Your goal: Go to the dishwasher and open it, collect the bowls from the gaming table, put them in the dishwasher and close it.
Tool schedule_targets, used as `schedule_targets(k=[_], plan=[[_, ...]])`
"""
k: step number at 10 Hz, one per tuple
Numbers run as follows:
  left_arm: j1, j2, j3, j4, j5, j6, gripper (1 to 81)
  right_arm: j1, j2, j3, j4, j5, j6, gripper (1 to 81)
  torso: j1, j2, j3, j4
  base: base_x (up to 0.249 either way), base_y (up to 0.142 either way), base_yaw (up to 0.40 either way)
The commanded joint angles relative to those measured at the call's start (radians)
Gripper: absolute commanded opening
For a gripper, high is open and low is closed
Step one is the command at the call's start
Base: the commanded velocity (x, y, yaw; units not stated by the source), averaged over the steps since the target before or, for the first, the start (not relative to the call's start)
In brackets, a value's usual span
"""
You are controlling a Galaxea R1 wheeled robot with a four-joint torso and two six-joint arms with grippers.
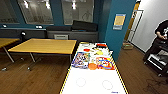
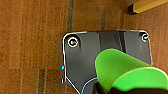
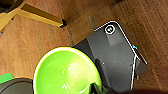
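The gaming table, long and white-topped, stretches ahead of me in the head view, with colourful board games and cards on its far half. In the left wrist view a bright green bowl hangs above the wooden floor, with my left gripper shut on its edge. A lime-green bowl with a pale rim shows in the right wrist view, also off the floor, gripped by my right gripper. The dishwasher is out of view.
A yellow wooden-topped table stands left of the gaming table, another further left. A teal pillar rises at the gaming table's far right. A person stands by a black cart at right. Brown wooden floor lies all around.
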Motion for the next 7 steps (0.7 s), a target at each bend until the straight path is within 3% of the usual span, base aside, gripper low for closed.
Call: schedule_targets(k=[1, 4, 5, 6, 7], plan=[[-0.001, 0.007, -0.063, -0.244, 0.01, 0.215, 1.0, 0.036, -0.043, 0.015, -0.021, -0.048, -0.002, 1.0, 0.0, 0.0, 0.0, 0.0, 0.0, 0.0, 0.0], [0.054, 0.076, -0.219, -0.569, 0.0, 0.555, 1.0, 0.036, -0.034, 0.004, -0.021, -0.055, -0.002, 1.0, 0.0, 0.0, 0.0, 0.0, 0.0, 0.0, 0.0], [0.065, 0.115, -0.293, -0.697, 0.0, 0.698, 1.0, 0.037, -0.028, -0.001, -0.021, -0.062, -0.003, 1.0, 0.0, 0.0, 0.0, 0.0, 0.0, 0.0, 0.0], [0.07, 0.146, -0.362, -0.796, -0.002, 0.801, 1.0, 0.037, -0.018, -0.01, -0.021, -0.068, -0.003, 1.0, 0.0, 0.0, 0.0, 0.0, 0.0, 0.0, 0.0], [0.076, 0.174, -0.412, -0.872, -0.002, 0.883, 1.0, 0.037, -0.009, -0.022, -0.021, -0.076, -0.003, 1.0, 0.0, 0.0, 0.0, 0.0, 0.0, 0.0, 0.0]])
